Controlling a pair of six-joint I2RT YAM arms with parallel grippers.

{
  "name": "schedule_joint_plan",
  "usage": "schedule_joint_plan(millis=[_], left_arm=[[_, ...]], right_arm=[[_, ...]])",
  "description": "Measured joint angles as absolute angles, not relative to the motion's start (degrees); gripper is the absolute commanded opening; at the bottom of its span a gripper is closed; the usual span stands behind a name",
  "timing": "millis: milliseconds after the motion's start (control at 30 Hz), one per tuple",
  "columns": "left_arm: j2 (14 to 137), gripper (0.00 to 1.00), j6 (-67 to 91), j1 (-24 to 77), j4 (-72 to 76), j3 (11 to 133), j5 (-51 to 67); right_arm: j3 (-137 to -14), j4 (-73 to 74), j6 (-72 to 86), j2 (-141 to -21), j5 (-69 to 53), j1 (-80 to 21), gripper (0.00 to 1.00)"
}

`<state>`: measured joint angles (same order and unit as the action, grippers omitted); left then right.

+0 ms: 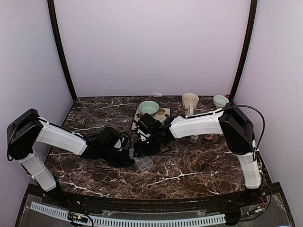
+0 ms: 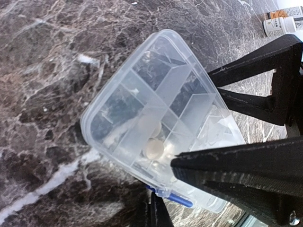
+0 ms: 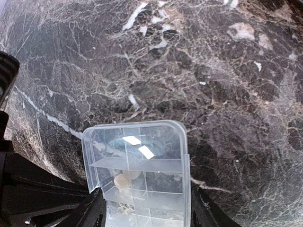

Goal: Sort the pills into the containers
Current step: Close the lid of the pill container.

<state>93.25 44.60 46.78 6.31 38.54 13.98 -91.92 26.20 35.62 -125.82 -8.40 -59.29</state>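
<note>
A: Table status?
B: Dark marble table (image 1: pixel 189 175) with white veins. A clear pill box (image 1: pixel 144 163) lies flat on it, near the middle, toward the front.
A: Back edge?
B: Patterned mat (image 1: pixel 163 112) at back centre, with a green bowl (image 1: pixel 148 107) on it. A cream mug (image 1: pixel 190 102) stands upright just right of the mat. A small bowl (image 1: pixel 220 100) sits in the back right corner.
A: Anything else?
B: Two bottles right of centre, side by side: a white bottle (image 1: pixel 194 139) and an orange bottle (image 1: pixel 209 137). Both are well apart from the box.
</note>
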Motion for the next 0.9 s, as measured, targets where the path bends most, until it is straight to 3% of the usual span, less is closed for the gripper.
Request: schedule_joint_plan(millis=[633, 900], left_arm=[[94.8, 0.00, 53.4, 48.1, 11.6, 37.3, 17.2], [97.4, 0.00, 54.8, 49.8, 14.7, 38.5, 20.0]], right_arm=[[-84.7, 17.1, 38.6, -123.1, -6.6, -59.2, 0.45], [-82.5, 12.3, 39.9, -122.9, -6.7, -59.2, 0.44]])
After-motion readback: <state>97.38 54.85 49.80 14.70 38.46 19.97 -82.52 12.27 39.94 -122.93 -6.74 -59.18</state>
